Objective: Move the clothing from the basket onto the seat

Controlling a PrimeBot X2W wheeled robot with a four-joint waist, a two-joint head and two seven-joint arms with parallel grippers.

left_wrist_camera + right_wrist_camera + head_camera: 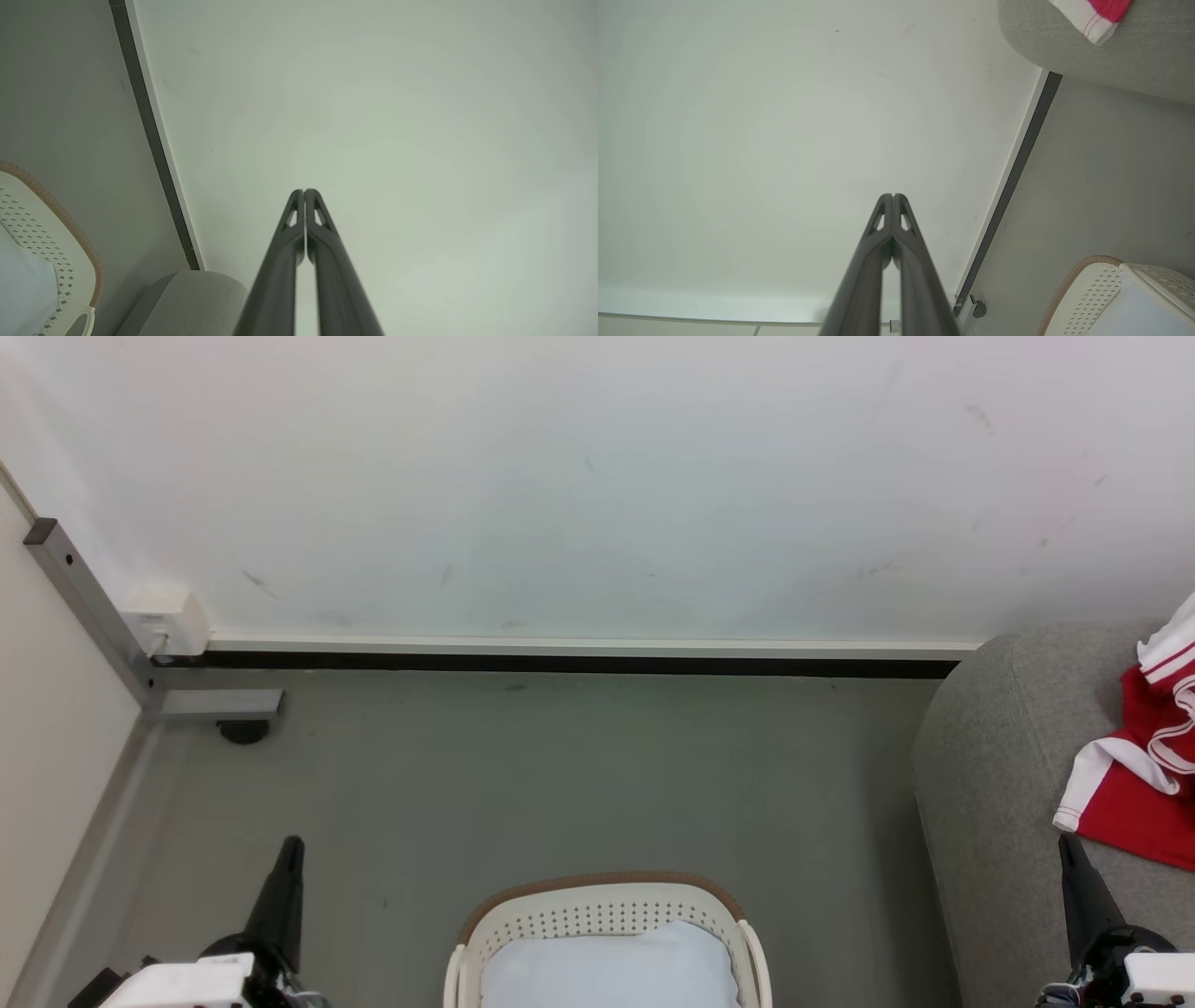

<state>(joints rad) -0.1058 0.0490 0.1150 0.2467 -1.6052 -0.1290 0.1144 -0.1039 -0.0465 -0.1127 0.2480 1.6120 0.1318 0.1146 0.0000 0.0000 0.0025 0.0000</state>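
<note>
Clothing (1144,775): red-white, on seat (990,784), back from its rounded corner. Basket (597,905): on floor, holds pale pad (607,971). Left pincer (303,191), right pincer (893,196): closed tight, empty.

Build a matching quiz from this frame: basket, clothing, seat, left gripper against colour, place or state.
Column one:
1. basket
2. clothing
3. seat
4. left gripper

Column two:
a. shut, holding nothing
b. grey, upholstered
c. white with a brown rim
d. red and white, lying on the seat

Pairs: 1-c, 2-d, 3-b, 4-a
</note>
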